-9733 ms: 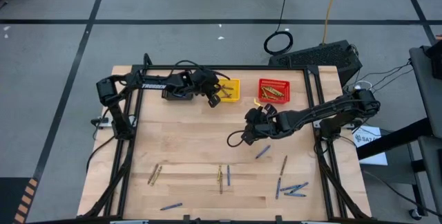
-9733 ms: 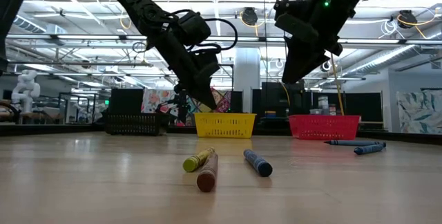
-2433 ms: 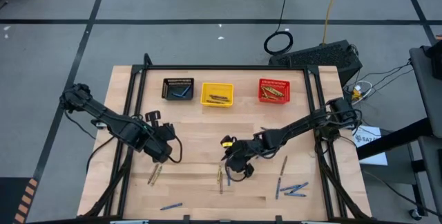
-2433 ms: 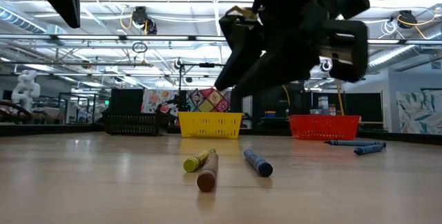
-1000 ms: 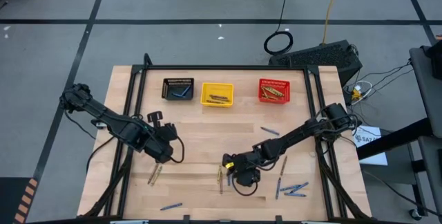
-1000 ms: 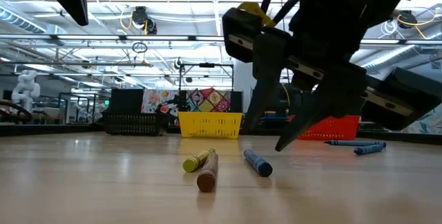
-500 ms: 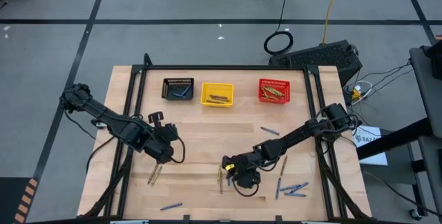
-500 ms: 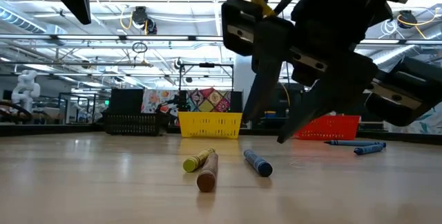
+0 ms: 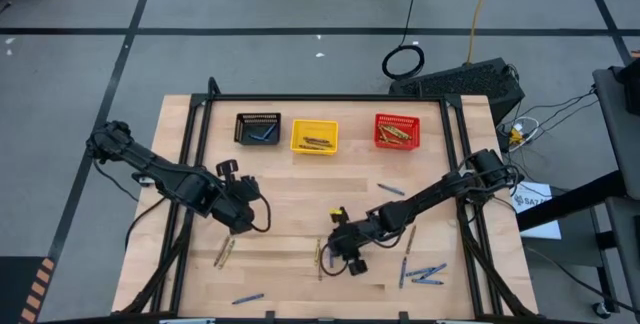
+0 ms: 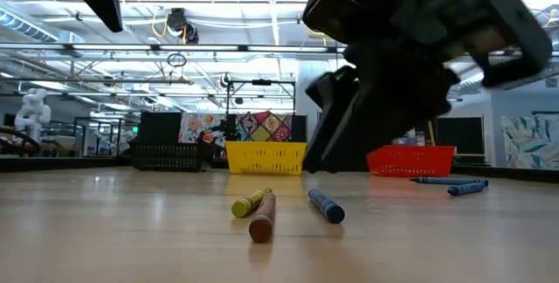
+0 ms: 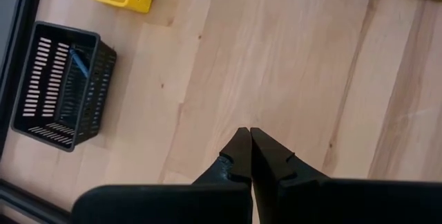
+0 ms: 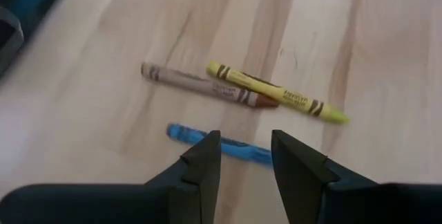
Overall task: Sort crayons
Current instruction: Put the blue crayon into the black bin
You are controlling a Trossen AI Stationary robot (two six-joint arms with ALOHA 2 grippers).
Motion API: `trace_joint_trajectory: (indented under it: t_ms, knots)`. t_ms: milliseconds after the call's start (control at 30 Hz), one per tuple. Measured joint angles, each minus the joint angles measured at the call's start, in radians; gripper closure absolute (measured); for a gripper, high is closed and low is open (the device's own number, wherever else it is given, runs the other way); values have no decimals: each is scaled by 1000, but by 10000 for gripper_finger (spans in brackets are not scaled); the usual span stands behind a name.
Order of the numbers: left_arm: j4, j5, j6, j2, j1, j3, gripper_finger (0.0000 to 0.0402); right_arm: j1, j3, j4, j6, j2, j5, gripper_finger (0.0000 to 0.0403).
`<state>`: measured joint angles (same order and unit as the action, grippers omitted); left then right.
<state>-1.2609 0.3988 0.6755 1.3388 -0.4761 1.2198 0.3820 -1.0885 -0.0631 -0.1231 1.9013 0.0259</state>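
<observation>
Three crayons lie together near the table's middle front: a brown one (image 12: 200, 86), a yellow one (image 12: 276, 94) and a blue one (image 12: 221, 144); the low view shows them as well (image 10: 262, 217). My right gripper (image 12: 247, 151) hovers open just over them, its fingers astride the blue crayon's length without touching it (image 9: 335, 248). My left gripper (image 11: 248, 137) hangs shut and empty over bare wood left of centre (image 9: 234, 226). More crayons lie loose on the table, among them two tan ones (image 9: 225, 252) and a blue cluster (image 9: 425, 274).
Along the far edge stand a black basket (image 9: 258, 128), a yellow basket (image 9: 314, 135) and a red basket (image 9: 397, 131), each with crayons inside. Single blue crayons lie at the front left (image 9: 247, 298) and right of centre (image 9: 390, 190). Bare wood lies between the arms.
My right gripper has turned and come down over the three crayons, still open. The crayons have not moved.
</observation>
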Motion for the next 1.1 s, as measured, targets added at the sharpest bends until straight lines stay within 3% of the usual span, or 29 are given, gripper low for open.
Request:
trace_joint_trajectory:
  t_ms: [100,367,500,767,1100]
  knots:
    - [-1,-1,-23,0,5,0,402,10,0,-10,-142,-24,1,287]
    - [-3,-5,-109,0,5,0,402,33,0,-199,-330,-154,-62,305]
    - [-4,-6,-108,0,5,0,402,32,0,-207,-541,-188,-107,318]
    - [-4,-9,-108,0,5,0,402,24,0,-95,-994,-173,-104,331]
    - [-3,-11,-114,0,5,0,402,25,0,81,-1255,-173,-107,365]
